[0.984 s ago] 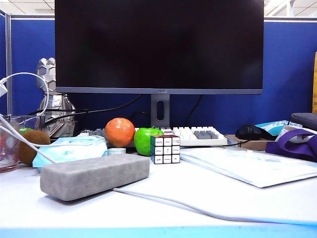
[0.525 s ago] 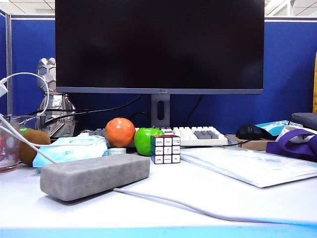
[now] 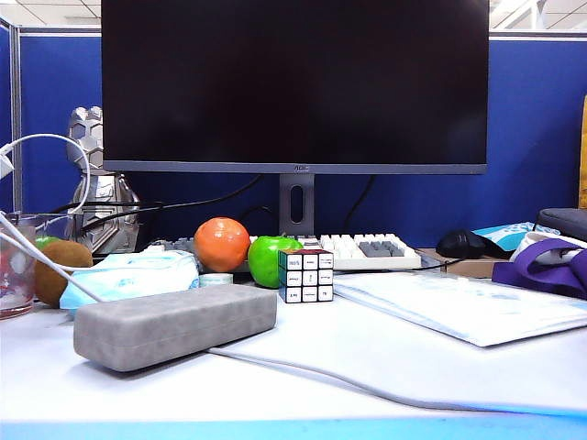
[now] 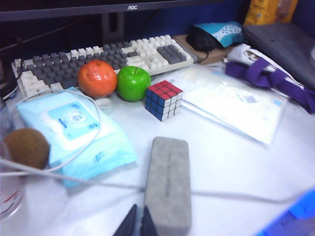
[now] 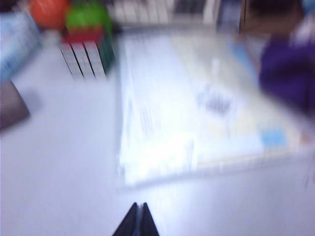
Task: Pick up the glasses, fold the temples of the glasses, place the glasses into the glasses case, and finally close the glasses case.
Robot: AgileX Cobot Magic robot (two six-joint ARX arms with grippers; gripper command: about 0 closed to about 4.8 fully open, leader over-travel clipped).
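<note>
The glasses case (image 3: 174, 325) is a grey felt oblong, closed, lying at the front left of the table. The glasses and their temples are out of view. Neither arm appears in the exterior view. The left wrist view shows my left gripper (image 4: 139, 207) with its dark fingertips shut and empty, above the table just beside the near end of the case (image 4: 168, 184). In the blurred right wrist view my right gripper (image 5: 139, 204) is shut on nothing, over bare table in front of a clear plastic document bag (image 5: 197, 108). A grey corner of the case (image 5: 10, 105) shows at that frame's edge.
A light blue tissue packet (image 3: 138, 273), a kiwi (image 3: 62, 270), an orange (image 3: 221, 244), a green apple (image 3: 272, 258) and a puzzle cube (image 3: 305, 275) stand behind the case. A white cable (image 3: 321, 376) crosses the front. Keyboard (image 4: 98, 56) and monitor (image 3: 293, 82) stand behind; purple strap (image 3: 541, 270) at right.
</note>
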